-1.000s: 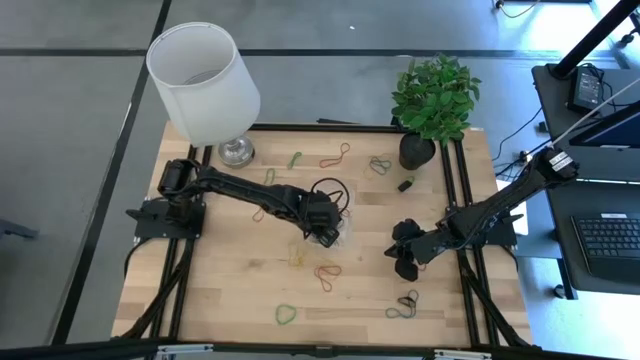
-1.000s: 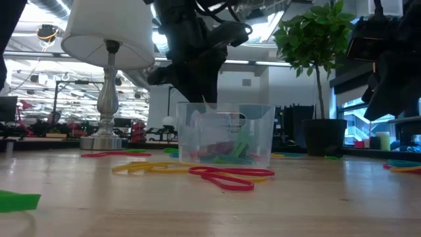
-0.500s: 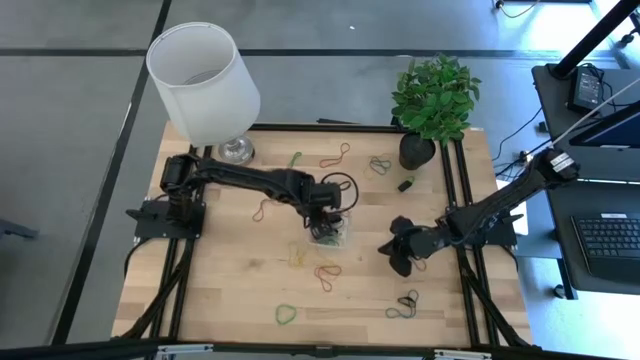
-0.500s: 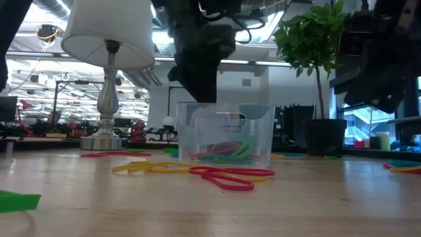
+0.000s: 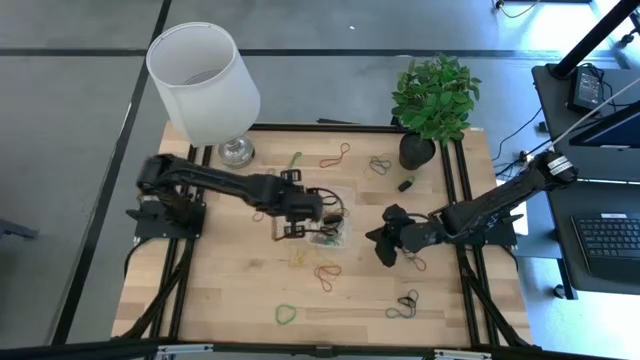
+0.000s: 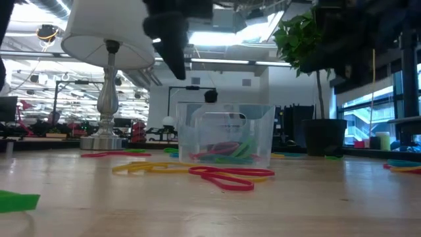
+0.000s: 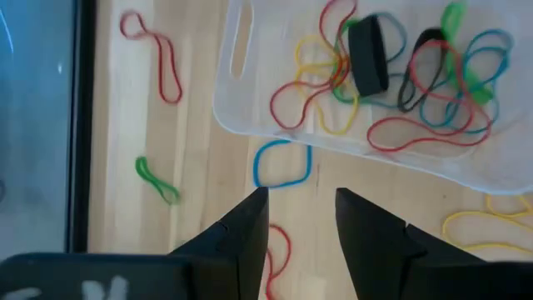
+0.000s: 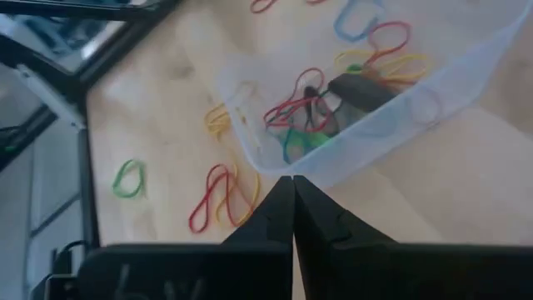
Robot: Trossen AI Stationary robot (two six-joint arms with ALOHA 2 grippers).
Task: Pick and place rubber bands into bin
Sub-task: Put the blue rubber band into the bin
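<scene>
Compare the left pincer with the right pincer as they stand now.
The left pincer stands open with a gap between its fingers; the right pincer is shut, its fingers pressed together. The left sits just beyond one side of the clear plastic rectangular bin; the right sits off the opposite side. Both are empty.

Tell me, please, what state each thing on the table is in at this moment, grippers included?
left gripper: open, empty, beside the bin.
right gripper: shut, holding nothing visible, near the bin's corner.
bin: upright on the table, holding a tangle of rubber bands.
loose bands: lying flat on the wood, scattered outside the bin.
lamp: standing upright at the table's far corner.
plant: upright in its pot.
</scene>
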